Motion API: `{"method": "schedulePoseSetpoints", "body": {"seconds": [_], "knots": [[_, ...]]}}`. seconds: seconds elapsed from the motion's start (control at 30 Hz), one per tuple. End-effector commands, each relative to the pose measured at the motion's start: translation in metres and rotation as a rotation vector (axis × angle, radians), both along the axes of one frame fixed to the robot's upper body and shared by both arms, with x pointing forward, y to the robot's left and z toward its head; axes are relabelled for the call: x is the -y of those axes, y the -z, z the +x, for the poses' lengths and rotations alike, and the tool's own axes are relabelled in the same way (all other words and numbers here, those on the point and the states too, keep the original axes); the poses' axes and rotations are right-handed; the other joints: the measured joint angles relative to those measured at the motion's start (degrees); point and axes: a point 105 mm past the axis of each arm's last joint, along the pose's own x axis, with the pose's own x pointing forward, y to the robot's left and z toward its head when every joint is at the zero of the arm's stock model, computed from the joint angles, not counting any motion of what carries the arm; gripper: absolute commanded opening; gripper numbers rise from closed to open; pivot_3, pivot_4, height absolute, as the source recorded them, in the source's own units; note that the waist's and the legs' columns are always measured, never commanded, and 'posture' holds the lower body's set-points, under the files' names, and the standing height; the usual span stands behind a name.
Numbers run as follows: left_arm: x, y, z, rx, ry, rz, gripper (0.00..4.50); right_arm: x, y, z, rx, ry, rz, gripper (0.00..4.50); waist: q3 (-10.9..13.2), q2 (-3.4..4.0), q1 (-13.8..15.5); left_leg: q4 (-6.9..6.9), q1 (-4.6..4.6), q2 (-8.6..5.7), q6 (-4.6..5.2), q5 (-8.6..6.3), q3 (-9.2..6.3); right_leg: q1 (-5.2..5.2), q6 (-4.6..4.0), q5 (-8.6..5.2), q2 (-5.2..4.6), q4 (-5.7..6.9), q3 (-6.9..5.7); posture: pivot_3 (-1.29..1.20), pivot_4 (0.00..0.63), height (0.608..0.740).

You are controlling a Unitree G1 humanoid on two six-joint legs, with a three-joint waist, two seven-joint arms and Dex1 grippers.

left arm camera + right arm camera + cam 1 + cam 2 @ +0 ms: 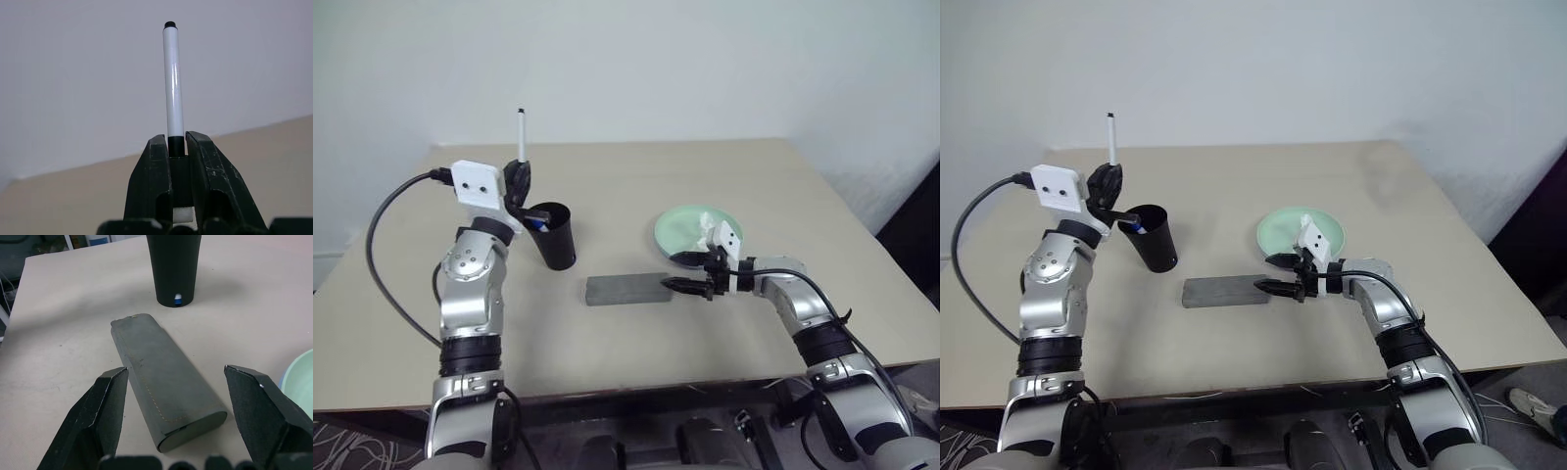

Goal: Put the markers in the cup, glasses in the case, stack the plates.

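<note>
My left gripper [519,178] holds one marker [521,134] by its black cap end, upright, at ten o'clock from the cup [554,234]; it is light, stiff, smooth, so I judge it can slip; my right gripper [690,286] stands wide at the case [626,289], holding nothing.

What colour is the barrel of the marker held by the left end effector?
White, with a black cap and black tip, on the marker in the left end effector; clearest in the left wrist view.
</note>
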Motion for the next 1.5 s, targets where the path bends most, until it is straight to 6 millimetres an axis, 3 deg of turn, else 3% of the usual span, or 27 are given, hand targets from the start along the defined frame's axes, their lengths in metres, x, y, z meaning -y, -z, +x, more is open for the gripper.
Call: {"method": "schedulePoseSetpoints", "body": {"seconds": [0.03, 0.3, 0.77, 1.03, 1.33, 1.5], "knots": [[0.01, -0.008, 0.004, 0.06, 0.034, 0.001, 0.1, 0.0, -0.023, 0.007, 0.082, -0.002, 0.024, 3.4, 0.0, 0.0, -0.01, 0.0, 0.0, 0.0, 0.0, 0.0, 0.0, 0.0, 0.0, 0.0, 0.01, 0.0, 0.0, 0.0, 0.0, 0.74], [0.012, 0.023, 0.01, 0.01, 0.038, -0.028, 0.1, 0.001, -0.023, 0.007, 0.086, 0.006, 0.024, 3.4, 0.0, 0.0, 0.01, -0.01, -0.02, 0.0, 0.01, 0.0, -0.02, -0.03, 0.0, 0.0, 0.02, 0.0, 0.01, 0.0, 0.0, 0.74], [0.01, 0.03, 0.014, 0.004, 0.027, -0.054, 0.1, -0.001, -0.023, 0.007, 0.092, 0.002, 0.027, 3.4, -0.01, 0.01, 0.01, 0.02, 0.04, 0.0, 0.01, 0.01, -0.03, 0.04, 0.0, 0.0, 0.03, 0.04, 0.0, 0.0, 0.0, 0.74], [0.012, 0.026, 0.014, 0.017, 0.032, -0.049, 2.78, -0.003, -0.023, 0.007, 0.093, 0.0, 0.03, 3.4, -0.01, 0.02, 0.01, 0.02, 0.04, 0.0, 0.01, 0.0, -0.03, 0.04, 0.0, 0.0, 0.03, 0.04, 0.0, 0.0, 0.0, 0.74], [0.012, 0.02, 0.015, 0.029, 0.036, -0.045, 2.78, -0.004, -0.022, 0.007, 0.093, 0.003, 0.032, 3.4, -0.01, 0.01, 0.01, 0.02, 0.03, 0.0, 0.01, 0.0, -0.03, 0.03, 0.0, 0.0, 0.03, 0.03, 0.0, 0.0, 0.0, 0.74], [0.012, 0.007, 0.015, 0.068, 0.048, -0.05, 2.78, -0.003, -0.023, 0.007, 0.093, 0.004, 0.033, 3.4, -0.01, 0.01, 0.02, 0.02, 0.01, 0.0, 0.01, 0.0, -0.04, 0.03, 0.0, 0.0, 0.03, 0.02, 0.0, 0.0, 0.0, 0.74]]}}
